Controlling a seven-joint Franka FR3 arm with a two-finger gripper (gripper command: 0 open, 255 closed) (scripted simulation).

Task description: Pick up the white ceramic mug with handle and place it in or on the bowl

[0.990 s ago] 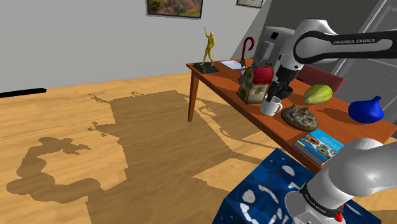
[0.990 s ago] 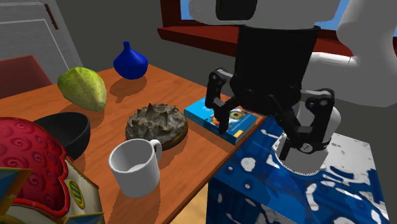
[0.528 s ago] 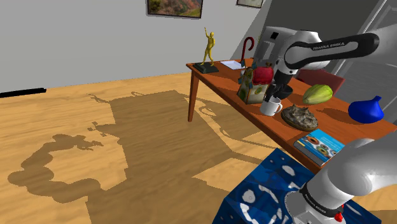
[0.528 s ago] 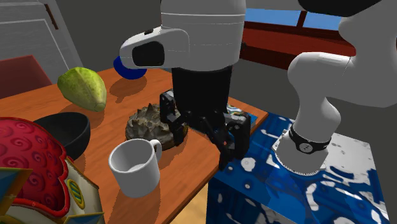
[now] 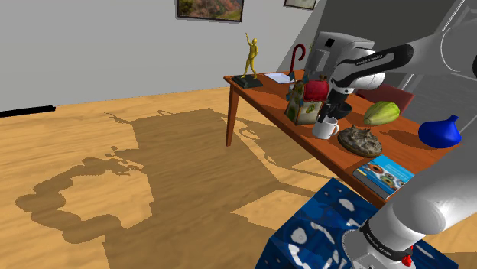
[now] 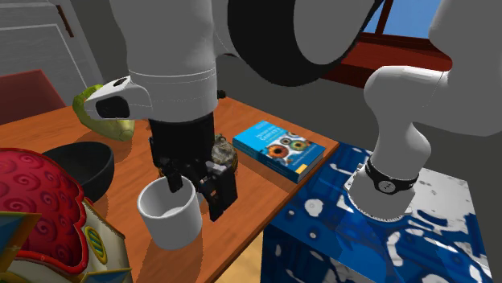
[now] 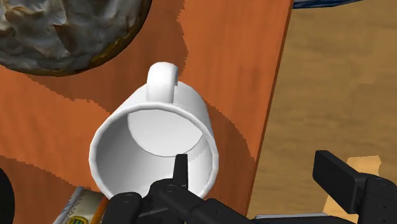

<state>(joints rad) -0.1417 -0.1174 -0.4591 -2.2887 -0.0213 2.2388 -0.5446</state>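
A white mug (image 5: 325, 128) (image 6: 169, 213) (image 7: 153, 146) with its handle stands upright near the wooden table's front edge (image 7: 273, 95). My black gripper (image 5: 328, 115) (image 6: 195, 191) (image 7: 261, 184) hangs open just above it. One finger (image 7: 181, 170) is over the mug's mouth, the other (image 7: 340, 178) is outside the rim, past the table edge. The mug's wall on that side lies between them, and I see no clasp. The black bowl (image 6: 76, 165) sits behind the mug, beside a red patterned object (image 6: 40, 209).
A brown spiky lump (image 5: 360, 139) (image 7: 63, 32) lies close to the mug's handle side. A green fruit (image 5: 381, 113), a blue vase (image 5: 439, 132), a blue book (image 6: 281, 147) and a gold figurine (image 5: 251, 57) share the table. The blue stand (image 6: 378, 233) is beside the table edge.
The arm has swung from high up in front of the table edge across to the mug and come down onto it. The fingers stayed apart. The mug has not moved.
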